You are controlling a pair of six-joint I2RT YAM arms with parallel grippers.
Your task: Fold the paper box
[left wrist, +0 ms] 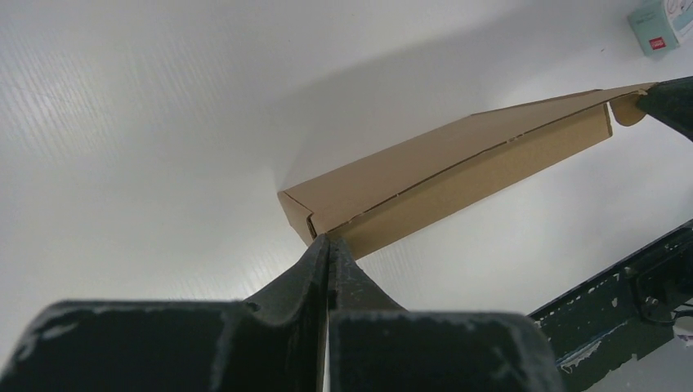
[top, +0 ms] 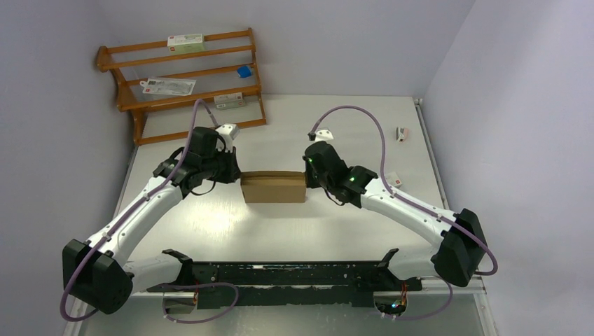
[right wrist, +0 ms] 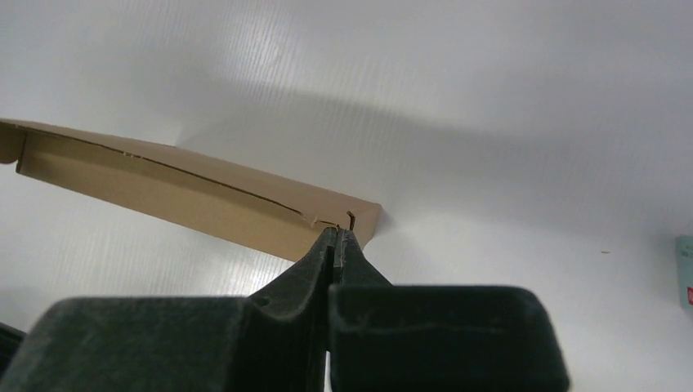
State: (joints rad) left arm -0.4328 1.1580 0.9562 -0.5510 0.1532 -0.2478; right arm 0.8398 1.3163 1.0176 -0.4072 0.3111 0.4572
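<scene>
The paper box (top: 273,187) is a folded-up brown cardboard mailer standing mid-table with its lid not yet closed. My left gripper (top: 237,176) is at its left end. In the left wrist view the fingers are shut together, and the left gripper (left wrist: 329,241) has its tips touching the near corner of the box (left wrist: 458,163). My right gripper (top: 309,175) is at the right end. The right wrist view shows the right gripper (right wrist: 337,233) shut too, tips against the corner of the box (right wrist: 180,196) by a small tab slit. Nothing shows between either pair of fingers.
A wooden rack (top: 185,77) stands at the back left with small white cartons and a blue item (top: 244,71). Two small cartons (top: 403,131) (top: 394,178) lie to the right of the arms. A black frame (top: 294,273) runs along the near edge.
</scene>
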